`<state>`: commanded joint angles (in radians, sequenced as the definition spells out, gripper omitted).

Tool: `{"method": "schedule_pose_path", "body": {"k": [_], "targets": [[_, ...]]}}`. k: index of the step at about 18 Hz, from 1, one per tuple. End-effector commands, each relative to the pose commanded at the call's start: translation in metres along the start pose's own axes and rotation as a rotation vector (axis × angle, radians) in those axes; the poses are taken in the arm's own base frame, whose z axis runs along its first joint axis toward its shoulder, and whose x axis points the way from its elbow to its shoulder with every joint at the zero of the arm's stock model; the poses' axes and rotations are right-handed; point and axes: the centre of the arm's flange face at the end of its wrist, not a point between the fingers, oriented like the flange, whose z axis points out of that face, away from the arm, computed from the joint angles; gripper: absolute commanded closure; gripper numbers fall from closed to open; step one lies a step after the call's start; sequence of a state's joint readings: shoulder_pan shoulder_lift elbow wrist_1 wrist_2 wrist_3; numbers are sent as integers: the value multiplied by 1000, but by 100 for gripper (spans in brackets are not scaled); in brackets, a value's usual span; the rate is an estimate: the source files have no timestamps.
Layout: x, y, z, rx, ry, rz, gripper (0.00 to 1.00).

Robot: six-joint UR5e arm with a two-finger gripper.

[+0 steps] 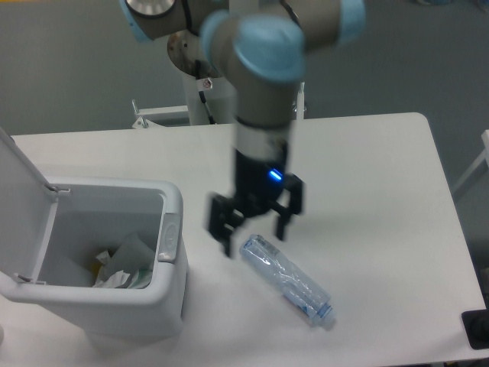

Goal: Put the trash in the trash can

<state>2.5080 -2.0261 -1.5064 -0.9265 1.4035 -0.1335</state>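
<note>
The crushed clear plastic bottle with bluish label lies on the white table, slanting from upper left to lower right, its cap end at the lower right. My gripper is open and hangs high above the table, not touching the bottle. The light grey trash can stands at the left with its flip lid open. Whitish crumpled pieces lie inside it; I cannot tell whether the cup-like piece is among them.
The push-button sits on the bin's right rim, close to my left finger. The arm's base stands at the table's back edge. A dark object sits at the table's front right corner.
</note>
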Motion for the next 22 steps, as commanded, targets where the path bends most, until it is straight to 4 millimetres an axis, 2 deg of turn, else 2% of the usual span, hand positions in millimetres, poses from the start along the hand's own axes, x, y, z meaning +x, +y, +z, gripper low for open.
{"method": "schedule_pose_path", "body": {"k": [3,5,6,9,11,14,17,19,22], "targets": [[-21,-5,44,-54,-34,-17,0],[-25,-5,68,-83,-39,-20,0],[-29,-12,83,-89,-48,-22,0],[-36,-22,101,-92,-108,-20,0],[-35,-25,103,-90,-108,-32,0],[-33,-22,116,-104,-120,-57,0],[-13,-20,122,-105,-119,-34,0],[-10,-19,125,-108,-118,-39,0],[-4,-14,140,-118,-132,-25,0]]}}
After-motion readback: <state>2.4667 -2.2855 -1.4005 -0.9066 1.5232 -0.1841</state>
